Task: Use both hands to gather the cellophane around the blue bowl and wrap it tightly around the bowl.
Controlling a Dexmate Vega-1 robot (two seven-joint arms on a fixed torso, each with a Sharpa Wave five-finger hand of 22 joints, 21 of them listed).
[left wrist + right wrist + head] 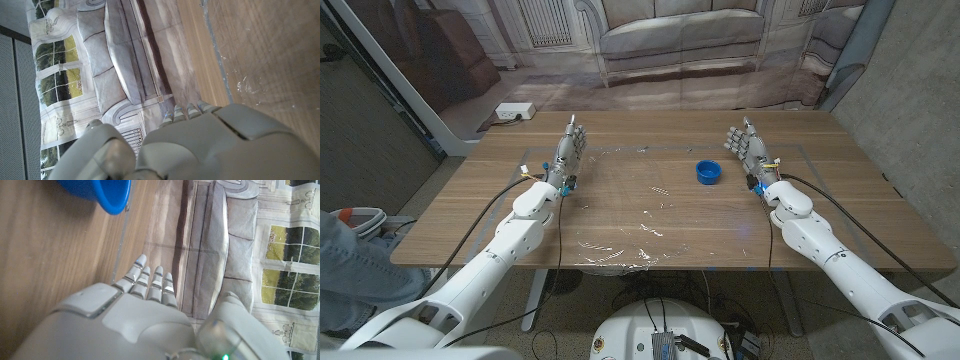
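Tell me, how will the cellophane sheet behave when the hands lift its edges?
The cellophane looks thin and already wrinkled, so it is probably floppy and very light. Its glossy surface may slip between fingers. The small blue bowl on it might slide.

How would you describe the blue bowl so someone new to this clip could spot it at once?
Start at the wooden table and find the clear cellophane spread over its middle. The blue bowl sits toward the far side, just left of the right hand. It is small, round and the only bright blue thing there.
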